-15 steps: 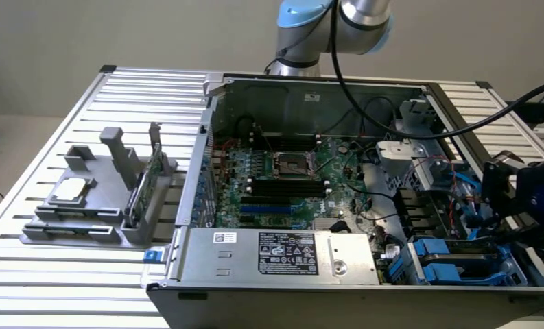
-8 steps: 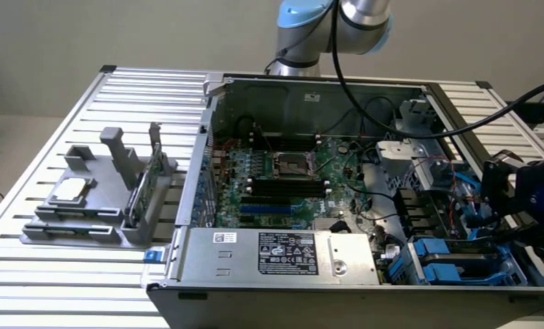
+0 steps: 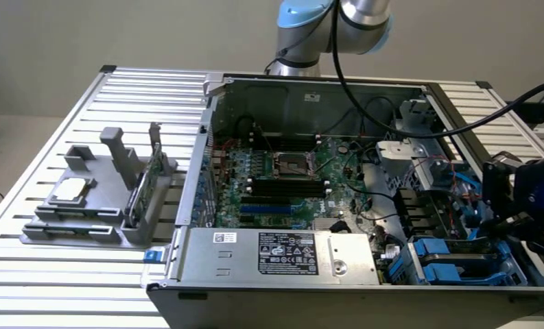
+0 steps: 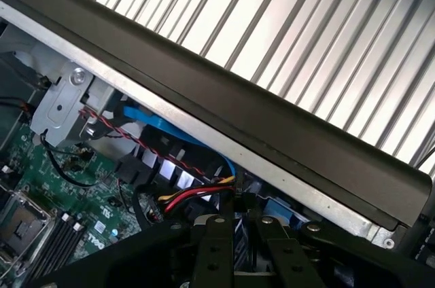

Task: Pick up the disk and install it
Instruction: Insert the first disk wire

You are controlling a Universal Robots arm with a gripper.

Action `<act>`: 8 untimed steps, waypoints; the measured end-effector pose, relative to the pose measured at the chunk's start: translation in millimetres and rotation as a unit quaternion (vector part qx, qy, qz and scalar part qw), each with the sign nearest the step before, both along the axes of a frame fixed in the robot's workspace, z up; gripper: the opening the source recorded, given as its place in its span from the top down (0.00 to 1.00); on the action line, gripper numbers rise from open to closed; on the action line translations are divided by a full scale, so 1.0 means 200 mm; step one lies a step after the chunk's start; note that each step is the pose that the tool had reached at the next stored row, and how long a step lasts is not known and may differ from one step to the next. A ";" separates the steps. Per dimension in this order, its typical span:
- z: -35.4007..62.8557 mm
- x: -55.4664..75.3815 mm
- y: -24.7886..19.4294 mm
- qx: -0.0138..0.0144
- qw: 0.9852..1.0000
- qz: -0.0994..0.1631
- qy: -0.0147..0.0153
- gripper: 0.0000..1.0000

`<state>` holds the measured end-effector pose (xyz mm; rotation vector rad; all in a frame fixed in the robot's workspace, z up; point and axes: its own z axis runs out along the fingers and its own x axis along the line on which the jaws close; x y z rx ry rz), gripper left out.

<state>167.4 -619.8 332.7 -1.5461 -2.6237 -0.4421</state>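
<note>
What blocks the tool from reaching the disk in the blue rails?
Nothing obvious, so probably yes: the case is open on top, the disk lies uncovered in one corner of it, and the tool hangs close beside it.

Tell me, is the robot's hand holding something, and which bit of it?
Probably yes, but which bit cannot be told. The gripper is at the computer case's side on the exterior view's right, near the blue drive carriers, and seems closed on something thin.

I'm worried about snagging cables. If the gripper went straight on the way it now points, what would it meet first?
Probably the red, yellow and black wire bundle just ahead of the gripper, before the case's side wall; depth is unclear.
</note>
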 end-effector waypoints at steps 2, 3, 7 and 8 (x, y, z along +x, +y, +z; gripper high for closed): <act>0.002 0.00 0.000 0.001 1.000 0.000 0.004 0.82; 0.003 0.00 0.000 0.001 1.000 0.000 0.006 0.82; 0.018 -0.01 0.000 0.004 1.000 0.000 0.014 0.83; 0.022 -0.01 0.000 0.005 1.000 -0.001 0.016 0.83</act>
